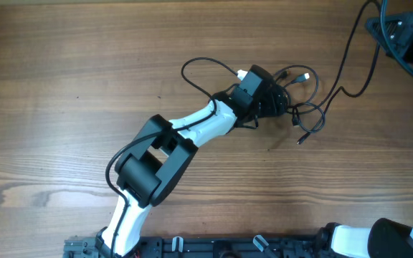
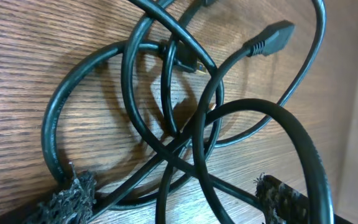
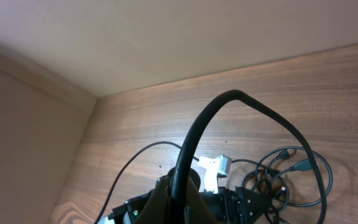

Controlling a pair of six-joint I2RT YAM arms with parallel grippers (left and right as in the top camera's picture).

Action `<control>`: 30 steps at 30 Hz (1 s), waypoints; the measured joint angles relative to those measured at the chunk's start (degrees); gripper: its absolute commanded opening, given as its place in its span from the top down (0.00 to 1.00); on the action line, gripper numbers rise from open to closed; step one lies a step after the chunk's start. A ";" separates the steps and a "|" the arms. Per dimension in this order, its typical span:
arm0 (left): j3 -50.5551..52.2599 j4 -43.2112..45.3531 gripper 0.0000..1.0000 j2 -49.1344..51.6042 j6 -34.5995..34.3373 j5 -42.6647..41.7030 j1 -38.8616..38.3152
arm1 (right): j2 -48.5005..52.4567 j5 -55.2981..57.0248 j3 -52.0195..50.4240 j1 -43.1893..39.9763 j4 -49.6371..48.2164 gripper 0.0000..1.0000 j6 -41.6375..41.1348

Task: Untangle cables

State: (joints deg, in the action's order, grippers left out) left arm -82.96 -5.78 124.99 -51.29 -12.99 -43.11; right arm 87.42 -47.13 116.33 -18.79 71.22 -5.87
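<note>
Even bright light; soft shadows under cables (image 2: 48,127) on table (image 2: 17,37); close foreground soft in wrist views.

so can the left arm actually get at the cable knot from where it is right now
Probably yes. The left gripper hangs open right over the cables, its fingertips set either side of several crossing strands on the table, and nothing else lies between.

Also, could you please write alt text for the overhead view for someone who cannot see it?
The left arm stretches across a wooden table, the left gripper over a knot of thin black cables whose loose loops trail to either side. Part of the right arm shows at the bottom right corner.
</note>
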 measured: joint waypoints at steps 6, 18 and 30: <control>-2.25 -12.46 0.22 -0.48 11.76 10.29 -1.44 | 0.00 0.00 0.00 0.00 0.85 0.96 0.81; -4.11 -38.60 0.44 -1.90 24.37 18.49 8.52 | -0.02 0.70 -0.04 -0.07 -28.09 0.96 -9.64; -3.41 -38.62 0.44 -2.32 24.48 18.14 9.20 | -0.83 4.33 0.09 -14.67 -64.26 0.96 -36.57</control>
State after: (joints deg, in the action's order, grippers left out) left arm -86.37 -44.40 122.67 -26.81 5.15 -33.91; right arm 86.59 -42.81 116.42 -33.45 6.96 -42.44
